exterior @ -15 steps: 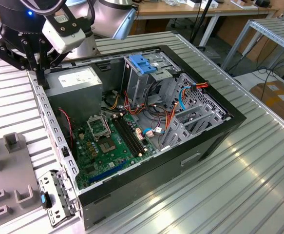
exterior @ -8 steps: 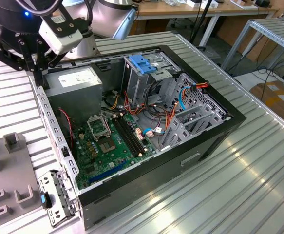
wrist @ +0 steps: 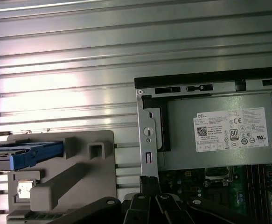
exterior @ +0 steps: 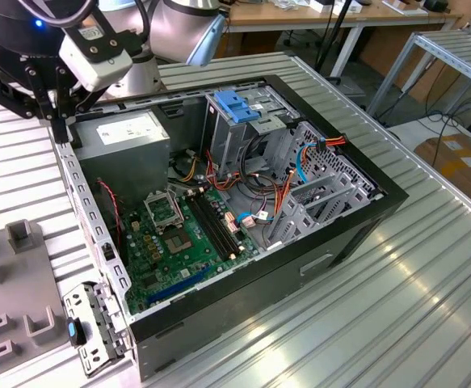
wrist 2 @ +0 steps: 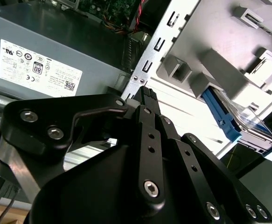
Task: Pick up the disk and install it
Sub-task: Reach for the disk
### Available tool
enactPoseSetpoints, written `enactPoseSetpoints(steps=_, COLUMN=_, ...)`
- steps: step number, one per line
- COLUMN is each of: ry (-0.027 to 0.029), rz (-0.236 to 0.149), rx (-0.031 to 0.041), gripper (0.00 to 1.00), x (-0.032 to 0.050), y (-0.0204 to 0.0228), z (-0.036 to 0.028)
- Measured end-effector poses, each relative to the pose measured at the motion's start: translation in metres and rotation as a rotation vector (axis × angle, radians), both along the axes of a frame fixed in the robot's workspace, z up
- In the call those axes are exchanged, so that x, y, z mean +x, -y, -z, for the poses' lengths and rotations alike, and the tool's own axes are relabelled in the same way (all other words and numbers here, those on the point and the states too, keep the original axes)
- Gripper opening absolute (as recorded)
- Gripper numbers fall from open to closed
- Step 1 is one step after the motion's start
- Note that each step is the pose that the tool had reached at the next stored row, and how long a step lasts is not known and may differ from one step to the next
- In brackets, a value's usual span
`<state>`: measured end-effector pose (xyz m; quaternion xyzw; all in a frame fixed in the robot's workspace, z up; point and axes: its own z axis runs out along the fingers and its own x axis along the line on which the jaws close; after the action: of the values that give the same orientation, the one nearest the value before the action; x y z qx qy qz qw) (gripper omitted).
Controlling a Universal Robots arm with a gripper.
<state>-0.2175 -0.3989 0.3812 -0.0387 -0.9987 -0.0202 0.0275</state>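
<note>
Black two-finger gripper (wrist 2: 147, 95) clenched, empty, hovered over rim of open black computer case (exterior: 300, 271). Silver-grey rectangular disk (wrist: 31, 154), blue plastic carrier, stood on edge in grey slotted holder (wrist: 80, 182) beside case, likely presented for grasping.

The silver-grey robot arm with round joints (exterior: 178, 28) stands at the top of the exterior view, toward that view's left. At its wrist, the black metal two-finger gripper (exterior: 60, 123) points downward. In the second wrist view its fingers (wrist 2: 147, 140) are pressed together, and the ribbed pads (wrist 2: 147, 95) touch at the tips.
</note>
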Motion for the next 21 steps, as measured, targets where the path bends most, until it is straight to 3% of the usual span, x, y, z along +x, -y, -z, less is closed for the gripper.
enactPoseSetpoints(steps=21, ry=-0.0056, rz=0.000, rx=0.0000, gripper=0.11, x=-0.0083, y=0.0000, z=0.0010)
